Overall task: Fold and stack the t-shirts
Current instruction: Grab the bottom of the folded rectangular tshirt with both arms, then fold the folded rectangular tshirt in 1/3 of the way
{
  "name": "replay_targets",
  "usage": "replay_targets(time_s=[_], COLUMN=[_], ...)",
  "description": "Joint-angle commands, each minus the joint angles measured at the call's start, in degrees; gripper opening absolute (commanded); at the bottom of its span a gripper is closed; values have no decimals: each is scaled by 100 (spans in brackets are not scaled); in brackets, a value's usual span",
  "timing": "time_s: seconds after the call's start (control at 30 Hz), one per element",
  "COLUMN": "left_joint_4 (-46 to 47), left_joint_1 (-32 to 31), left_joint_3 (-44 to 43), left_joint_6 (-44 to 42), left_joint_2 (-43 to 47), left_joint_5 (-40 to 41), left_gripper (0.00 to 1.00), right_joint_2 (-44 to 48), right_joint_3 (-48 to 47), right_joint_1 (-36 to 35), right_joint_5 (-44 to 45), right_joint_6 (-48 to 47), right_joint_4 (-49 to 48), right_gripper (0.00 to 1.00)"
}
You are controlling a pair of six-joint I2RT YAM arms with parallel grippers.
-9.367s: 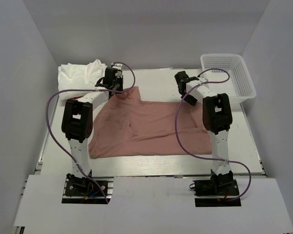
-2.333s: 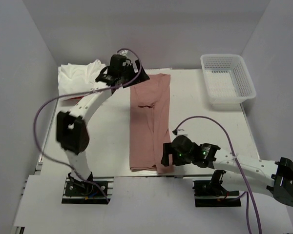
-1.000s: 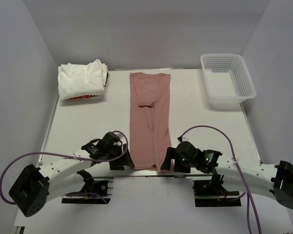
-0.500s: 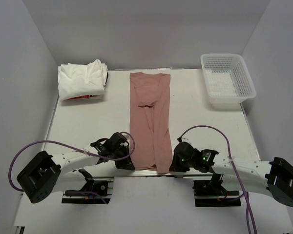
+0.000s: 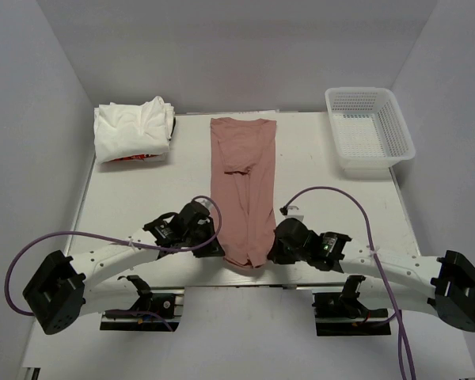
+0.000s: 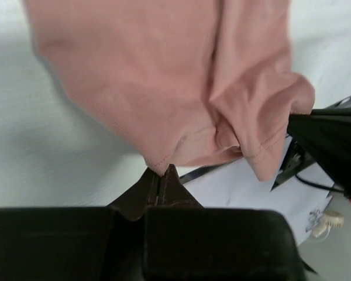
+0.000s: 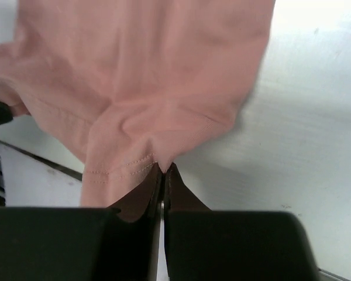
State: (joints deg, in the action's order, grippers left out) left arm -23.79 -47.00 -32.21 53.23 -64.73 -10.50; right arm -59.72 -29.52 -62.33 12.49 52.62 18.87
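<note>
My left hand [image 6: 162, 175] is pinched shut on the near left corner of the dusty pink cotton t-shirt [image 5: 245, 178]. My right hand [image 7: 162, 171] is pinched shut on its near right corner. The shirt lies as a long, narrow folded strip down the middle of the white tabletop [image 5: 142, 198]. Its near end is raised and bunched between my hands at the near edge.

Each hand has only a thin bite, right at the stitched hem. I judge a corner could slip free as I carry it toward the far end, and the fold would then land crooked. The strip looks to be several layers thick, so I may hold only some of them. If so, the rest would trail behind and the side folds would open. My hands are close together and the hem sags in a pouch between them. Unless I spread them, that slack could be pressed in as a wrinkle. Uneven travel between the two hands would twist the strip.

From above, my hands cover both corners, so I cannot count the layers caught. Both wrist views blur toward their edges and cut off the rest of the shirt. No print shows on the pink cloth.

At the far left sits a pile of white cloth t-shirts [image 5: 132, 131] with some red at its near edge. I cannot tell how many there are. The white plastic mesh basket [image 5: 370, 127] stands far right, well apart.
</note>
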Motion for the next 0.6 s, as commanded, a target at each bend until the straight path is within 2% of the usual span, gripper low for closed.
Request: replay_targets(time_s=[0.0, 0.1, 0.2, 0.4, 0.57], left_joint_4=[-371, -590, -889, -1066, -1444], left_joint_1=[85, 138, 139, 315, 710], left_joint_3=[-461, -830, -1610, -2805, -3722], left_joint_6=[47, 108, 47, -225, -384], left_joint_2=[154, 23, -319, -1321, -2131], left_joint_5=[619, 1180, 1909, 2386, 2746], left_gripper=[0, 0, 0, 0, 0], right_joint_2=[-74, -276, -679, -1260, -1647], right_joint_3=[-536, -871, -1257, -2179, -2541], right_joint_1=[45, 115, 273, 651, 1125], right_joint_5=[867, 1290, 1711, 2450, 2442], right_joint_6=[-68, 11, -50, -366, -823], right_joint_4=[327, 406, 511, 556, 135], right_gripper=[0, 0, 0, 0, 0])
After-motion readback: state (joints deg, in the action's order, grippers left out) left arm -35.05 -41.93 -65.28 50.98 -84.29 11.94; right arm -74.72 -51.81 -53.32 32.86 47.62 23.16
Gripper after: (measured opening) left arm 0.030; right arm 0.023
